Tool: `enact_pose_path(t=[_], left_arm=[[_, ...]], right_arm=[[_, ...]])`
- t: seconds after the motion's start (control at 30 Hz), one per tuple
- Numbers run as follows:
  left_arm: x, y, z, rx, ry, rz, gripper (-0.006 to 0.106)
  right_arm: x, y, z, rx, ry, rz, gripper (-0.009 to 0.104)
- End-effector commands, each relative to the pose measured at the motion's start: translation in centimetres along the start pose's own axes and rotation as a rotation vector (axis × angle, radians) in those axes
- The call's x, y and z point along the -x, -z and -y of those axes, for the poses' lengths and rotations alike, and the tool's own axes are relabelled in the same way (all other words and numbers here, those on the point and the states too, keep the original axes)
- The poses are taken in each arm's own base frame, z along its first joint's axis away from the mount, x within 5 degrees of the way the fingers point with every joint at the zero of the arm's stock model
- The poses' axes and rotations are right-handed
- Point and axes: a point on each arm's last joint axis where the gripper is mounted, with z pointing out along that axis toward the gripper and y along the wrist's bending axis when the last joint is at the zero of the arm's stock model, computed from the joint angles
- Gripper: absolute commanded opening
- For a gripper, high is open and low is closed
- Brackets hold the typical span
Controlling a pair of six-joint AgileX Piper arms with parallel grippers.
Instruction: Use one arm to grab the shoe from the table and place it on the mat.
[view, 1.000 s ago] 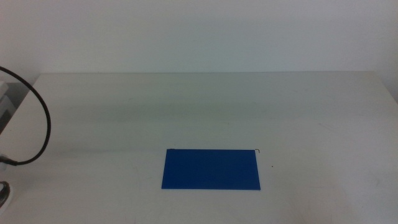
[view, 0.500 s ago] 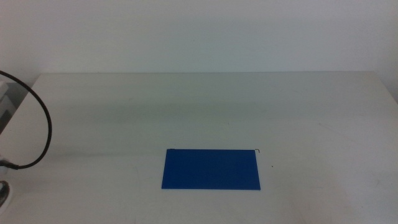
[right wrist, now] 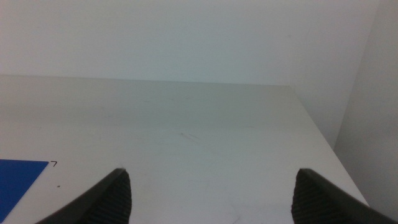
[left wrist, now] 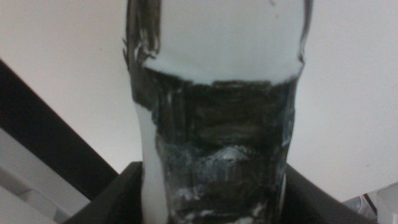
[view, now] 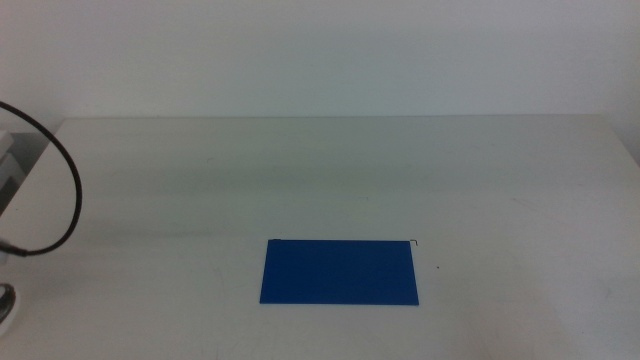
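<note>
Right now my left gripper (left wrist: 214, 205) is clamped on the shoe (left wrist: 217, 137), whose white and black side fills my wrist view. My right gripper (right wrist: 211, 193) waits with jaws spread wide and empty. Further out, the blue mat (view: 339, 272) lies flat and bare on the table (view: 400, 170).
</note>
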Motion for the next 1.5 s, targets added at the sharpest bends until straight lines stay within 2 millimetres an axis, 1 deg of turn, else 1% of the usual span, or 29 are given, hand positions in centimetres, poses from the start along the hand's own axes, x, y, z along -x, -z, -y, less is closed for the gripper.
enact_pose_path(t=[0.0, 0.17, 0.33, 0.43, 0.57, 0.83, 1.0, 1.2, 1.3, 1.47], left_arm=[[-0.3, 2.7, 1.1, 0.023, 0.026, 0.043, 0.013], [1.2, 4.9, 3.2, 0.066, -0.024, 0.108, 0.013], [3.2, 6.8, 5.7, 0.078, -0.07, 0.099, 0.013], [4.6, 7.8, 7.3, 0.09, -0.103, 0.128, 0.013], [6.3, 8.5, 9.6, 0.089, -0.129, 0.161, 0.013], [9.1, 8.7, 14.2, 0.082, -0.113, 0.184, 0.013], [10.9, 8.7, 17.1, 0.065, -0.174, 0.258, 0.013], [12.8, 8.6, 20.4, 0.08, -0.192, 0.336, 0.013], [14.0, 8.4, 22.0, 0.066, -0.218, 0.324, 0.013], [16.7, 8.1, 25.0, 0.051, -0.267, 0.288, 0.013]], right_arm=[[1.1, 0.3, 0.0, -0.004, 0.021, 0.11, 0.066], [1.1, 0.3, 0.0, -0.004, 0.021, 0.11, 0.066], [1.1, 0.3, 0.0, -0.004, 0.021, 0.11, 0.066], [1.1, 0.3, 0.0, -0.004, 0.021, 0.11, 0.066], [1.1, 0.3, 0.0, -0.004, 0.021, 0.11, 0.066], [1.1, 0.3, 0.0, -0.004, 0.021, 0.11, 0.066], [1.1, 0.3, 0.0, -0.004, 0.021, 0.11, 0.066], [1.1, 0.3, 0.0, -0.004, 0.021, 0.11, 0.066], [1.1, 0.3, 0.0, -0.004, 0.021, 0.11, 0.066], [1.1, 0.3, 0.0, -0.004, 0.021, 0.11, 0.066]])
